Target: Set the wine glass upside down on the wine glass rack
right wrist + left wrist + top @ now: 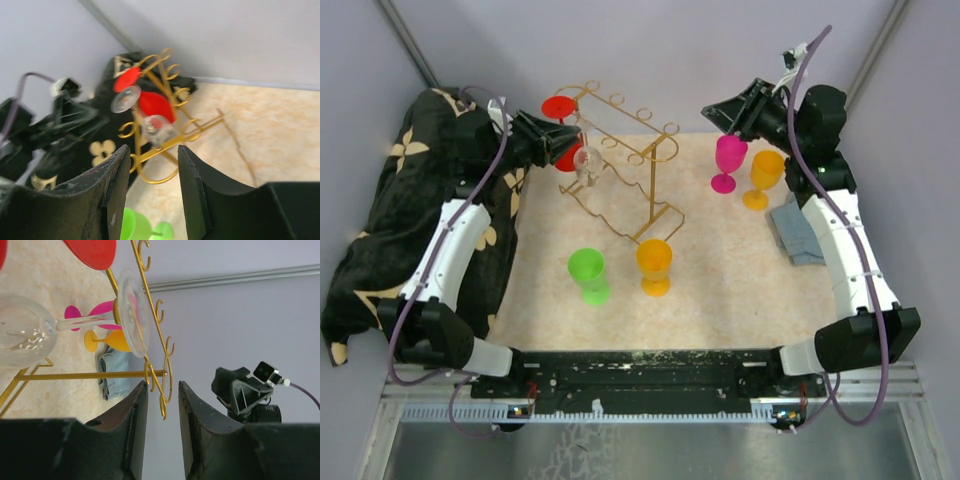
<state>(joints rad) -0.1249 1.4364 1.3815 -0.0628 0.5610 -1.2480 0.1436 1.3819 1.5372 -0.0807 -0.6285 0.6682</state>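
Already the glass [27, 335] hangs bowl-down in the rack [650, 200], stem upright, just ahead of the left gripper [161, 390], whose jaws stand apart, empty. The right gripper [152, 155], likewise open, is well apart.

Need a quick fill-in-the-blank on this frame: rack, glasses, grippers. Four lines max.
1. The clear wine glass hangs upside down on the ___ wire rack.
2. Beside it on the rack hangs a ___ glass.
3. On the table in front of the rack, a green glass stands beside an ___ one.
4. The left gripper and right gripper hold nothing; both are ___.

Missing words: gold; red; orange; open
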